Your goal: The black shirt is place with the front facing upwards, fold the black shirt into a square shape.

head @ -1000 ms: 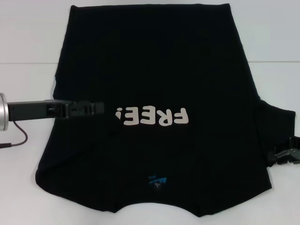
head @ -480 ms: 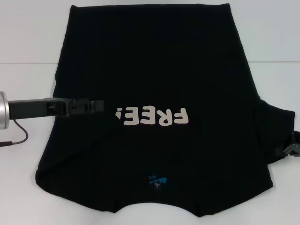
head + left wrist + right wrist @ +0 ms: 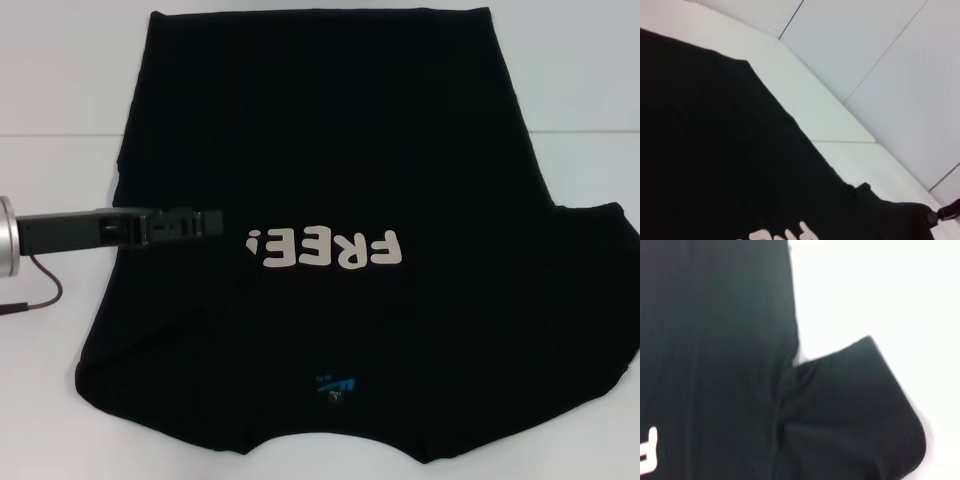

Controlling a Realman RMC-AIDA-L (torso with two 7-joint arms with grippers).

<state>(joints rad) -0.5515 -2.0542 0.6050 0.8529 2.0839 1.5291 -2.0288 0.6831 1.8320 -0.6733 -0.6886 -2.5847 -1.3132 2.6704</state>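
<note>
Head view, shirt position: the black shirt [image 3: 340,180] lies flat on the white table [image 3: 60,380], front up, filling most of the view.
Direction: its collar is nearest the robot and its hem farthest, so the long axis runs from near to far.
Neck label: a small blue label [image 3: 335,386] sits just inside the collar; its writing is too small to read.
Print: white block letters "FREE!" [image 3: 325,248] cross the chest, upside down from here.
Left side: that edge looks folded in over the body.
Right sleeve: the sleeve [image 3: 850,405] is held up off the table by the right gripper.
Left gripper: the left gripper [image 3: 205,224] lies low over the shirt's left part, just beside the print; its fingers look closed together with nothing between them.
Right gripper: out of the head view; a dark tip [image 3: 947,212] shows beyond the sleeve in the left wrist view, fingers unreadable.
</note>
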